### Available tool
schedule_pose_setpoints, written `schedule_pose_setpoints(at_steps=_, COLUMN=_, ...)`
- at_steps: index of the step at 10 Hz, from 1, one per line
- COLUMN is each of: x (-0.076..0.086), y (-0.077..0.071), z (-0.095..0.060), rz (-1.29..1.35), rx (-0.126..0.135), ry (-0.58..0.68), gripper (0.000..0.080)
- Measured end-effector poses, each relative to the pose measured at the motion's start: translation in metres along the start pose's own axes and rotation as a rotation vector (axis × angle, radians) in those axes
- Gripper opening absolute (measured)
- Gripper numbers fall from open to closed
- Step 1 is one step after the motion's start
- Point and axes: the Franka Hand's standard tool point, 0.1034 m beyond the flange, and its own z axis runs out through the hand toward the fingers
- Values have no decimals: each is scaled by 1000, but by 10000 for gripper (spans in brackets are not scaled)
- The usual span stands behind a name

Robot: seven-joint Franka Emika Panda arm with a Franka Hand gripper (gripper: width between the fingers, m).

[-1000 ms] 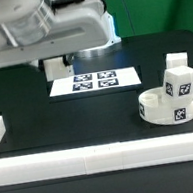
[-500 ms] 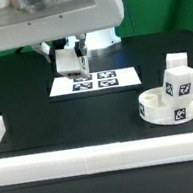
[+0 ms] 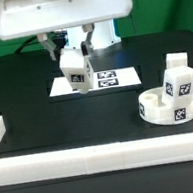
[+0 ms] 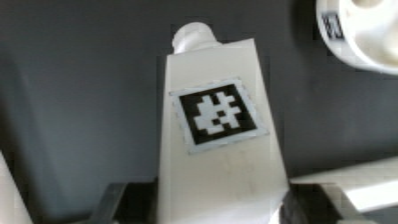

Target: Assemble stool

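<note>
Wrist view: blocky white tagged leg

held leg: white blocky piece with a black-and-white square tag, tilted, lifted off the bench, above the near edge of the marker board; clamped in the tool
held leg, wrist view: long white body, one tag on its face, narrower peg at the far end
seat: thick white round ring with tags on its wall, flat on the bench, well to the exterior view's right of the marker board
fitted leg: white tagged block, slanted in the seat
</note>
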Motion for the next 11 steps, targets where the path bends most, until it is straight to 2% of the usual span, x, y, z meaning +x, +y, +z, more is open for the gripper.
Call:
schedule_pose_setpoints(at_steps=1, x=-3, y=-10, z=-1, rz=-4, rx=-1, ry=61, gripper=324)
schedule_pose_setpoints(at_steps=2, x=-1, y=-12, z=-2, rz=-1, rx=0, ry=113, gripper=324)
schedule_pose_setpoints(at_steps=6, x=2, y=-7, z=-1, rz=-16, rx=-36, ry=386, gripper=324)
schedule_pose_setpoints(at_steps=7, x=0, y=-8, z=-6, rz=-3, rx=-34, ry=457, gripper=324)
schedule_pose_setpoints(at_steps=9, x=-2, y=-15, z=-15, rz=6, rx=-5, ry=472, gripper=324)
schedule_pose_setpoints(at_steps=11, x=0, y=-25, z=-21, rz=0, rx=12, ry=492, gripper=324)
